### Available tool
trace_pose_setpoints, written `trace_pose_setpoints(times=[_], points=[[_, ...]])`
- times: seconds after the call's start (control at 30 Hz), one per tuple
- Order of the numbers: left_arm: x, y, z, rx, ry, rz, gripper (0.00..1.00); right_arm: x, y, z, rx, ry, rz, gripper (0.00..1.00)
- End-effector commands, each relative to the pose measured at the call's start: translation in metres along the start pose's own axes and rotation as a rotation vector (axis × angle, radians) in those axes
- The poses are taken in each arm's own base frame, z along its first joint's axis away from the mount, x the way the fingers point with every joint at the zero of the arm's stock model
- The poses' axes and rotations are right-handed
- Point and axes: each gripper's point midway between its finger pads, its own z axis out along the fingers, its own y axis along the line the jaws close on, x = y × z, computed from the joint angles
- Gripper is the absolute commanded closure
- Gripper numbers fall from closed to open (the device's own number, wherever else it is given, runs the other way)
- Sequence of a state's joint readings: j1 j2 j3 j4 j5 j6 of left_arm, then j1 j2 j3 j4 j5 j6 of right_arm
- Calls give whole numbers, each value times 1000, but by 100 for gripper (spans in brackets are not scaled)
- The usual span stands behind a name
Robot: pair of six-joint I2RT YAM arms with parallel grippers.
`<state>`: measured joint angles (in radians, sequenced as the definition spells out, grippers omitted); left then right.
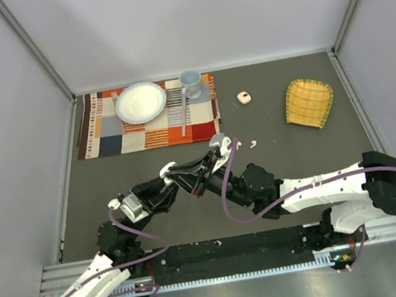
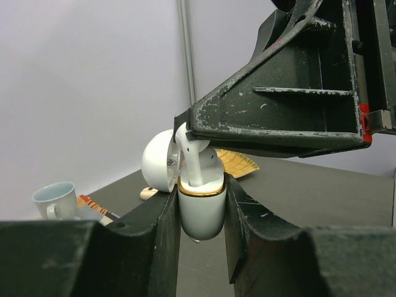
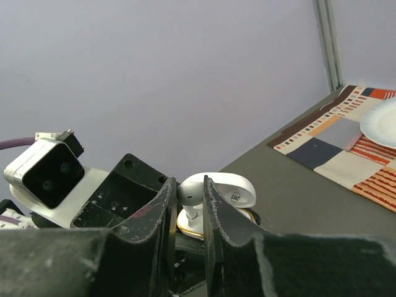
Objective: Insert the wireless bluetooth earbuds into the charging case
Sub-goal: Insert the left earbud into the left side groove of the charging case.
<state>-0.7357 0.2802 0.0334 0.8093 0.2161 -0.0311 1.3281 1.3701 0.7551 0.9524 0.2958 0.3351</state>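
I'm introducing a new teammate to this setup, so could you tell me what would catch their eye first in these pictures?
First, at the centre, the left gripper clamps an open white charging case while the right gripper holds an earbud, its stem down in the case. Next come the bright striped placemat at the far left, with a plate and cup on it, and the yellow woven basket at the far right.
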Motion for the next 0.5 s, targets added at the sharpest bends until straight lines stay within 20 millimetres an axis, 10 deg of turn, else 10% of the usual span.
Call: trace_pose_setpoints(times=[0.0,0.47], points=[[9,-3,-10,4,-32,-13,100,-12,12,6,-13,-22,-14,100],[7,-1,-10,-10,-43,-17,100,0,10,1,35,11,-118,100]])
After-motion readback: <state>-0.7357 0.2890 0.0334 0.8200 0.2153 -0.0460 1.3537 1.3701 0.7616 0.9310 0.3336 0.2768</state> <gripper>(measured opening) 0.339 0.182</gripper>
